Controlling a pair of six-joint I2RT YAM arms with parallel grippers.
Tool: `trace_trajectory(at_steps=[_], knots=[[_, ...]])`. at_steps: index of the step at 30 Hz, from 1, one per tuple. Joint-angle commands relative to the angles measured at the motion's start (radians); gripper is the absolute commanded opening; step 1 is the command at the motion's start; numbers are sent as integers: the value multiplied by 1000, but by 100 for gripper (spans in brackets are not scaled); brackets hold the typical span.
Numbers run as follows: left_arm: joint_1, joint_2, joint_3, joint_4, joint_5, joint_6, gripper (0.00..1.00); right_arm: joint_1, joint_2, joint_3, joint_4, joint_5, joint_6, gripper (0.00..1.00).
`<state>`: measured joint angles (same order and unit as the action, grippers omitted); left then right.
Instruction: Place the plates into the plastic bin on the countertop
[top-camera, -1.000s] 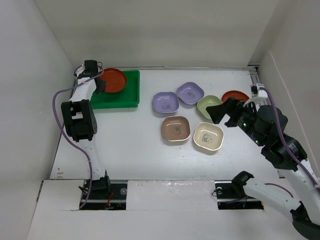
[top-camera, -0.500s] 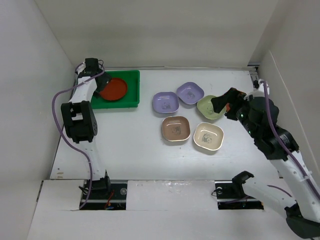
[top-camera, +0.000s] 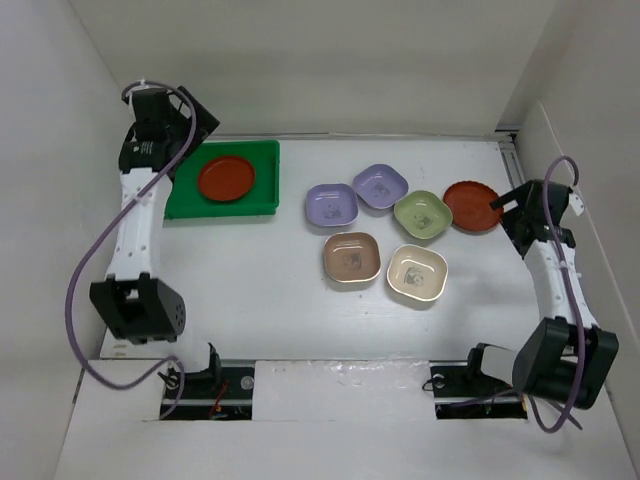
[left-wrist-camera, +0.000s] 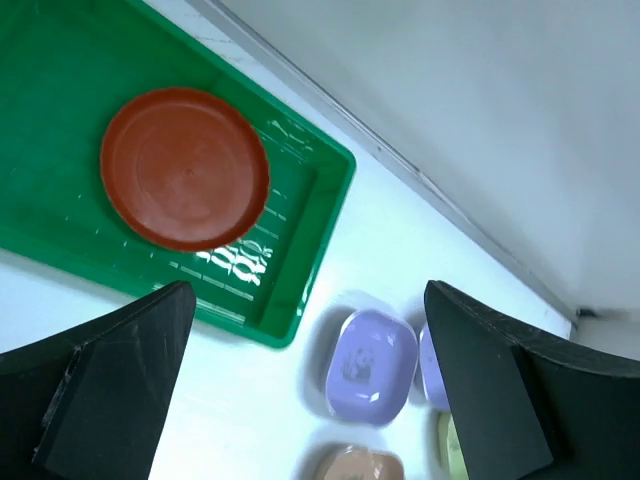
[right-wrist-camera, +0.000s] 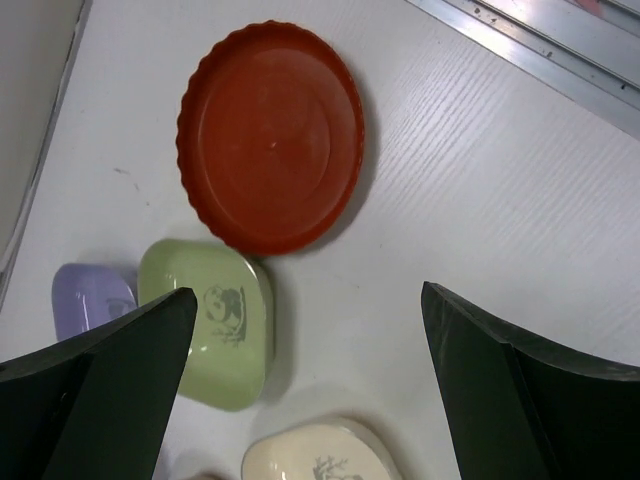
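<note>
One round red-brown plate (top-camera: 226, 178) (left-wrist-camera: 185, 168) lies flat in the green plastic bin (top-camera: 262, 205) (left-wrist-camera: 300, 260) at the back left of the countertop (top-camera: 280, 300). My left gripper (top-camera: 185, 120) (left-wrist-camera: 310, 400) hangs high above it, open and empty. On the white surface sit two lavender plates (top-camera: 331, 204) (top-camera: 380, 186), a pale green one (top-camera: 423, 215), a tan one (top-camera: 351, 257), a cream one (top-camera: 416, 272) and a second red-brown plate (top-camera: 471, 206) (right-wrist-camera: 270, 135). My right gripper (top-camera: 510, 205) (right-wrist-camera: 310, 390) is open and empty, just right of that plate.
White walls enclose the surface on three sides. A metal rail (right-wrist-camera: 540, 50) runs along the right wall behind the red-brown plate. The bin has bare green floor (left-wrist-camera: 60, 90) to the left of its plate.
My left gripper opened, let the red-brown plate go into the bin and lifted away. My right arm drew back to the right, uncovering the second red-brown plate.
</note>
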<state>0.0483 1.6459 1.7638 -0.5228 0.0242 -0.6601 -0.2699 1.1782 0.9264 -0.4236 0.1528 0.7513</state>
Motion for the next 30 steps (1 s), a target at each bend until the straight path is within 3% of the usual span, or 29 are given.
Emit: trace_trajectory(at_steps=[1,8,11,13,17,21,30], knots=[[1,-169,-131,7,63,109,99,-26,103,37,138,8,51,100],[1,-351,-374,107,157,137,99,-80,476,147,172,-19,60,92],[1,-363,-383,118,181,137,99,-89,573,170,198,-36,60,82],[1,-373,-383,129,191,137,99,-89,584,180,198,-23,60,73],[1,-383,-403,148,230,137,99,-80,644,284,136,-12,60,72],[1,-383,-412,149,240,137,99,-58,725,376,56,17,60,62],[1,-393,-403,139,229,137,99,-58,755,416,2,27,33,53]])
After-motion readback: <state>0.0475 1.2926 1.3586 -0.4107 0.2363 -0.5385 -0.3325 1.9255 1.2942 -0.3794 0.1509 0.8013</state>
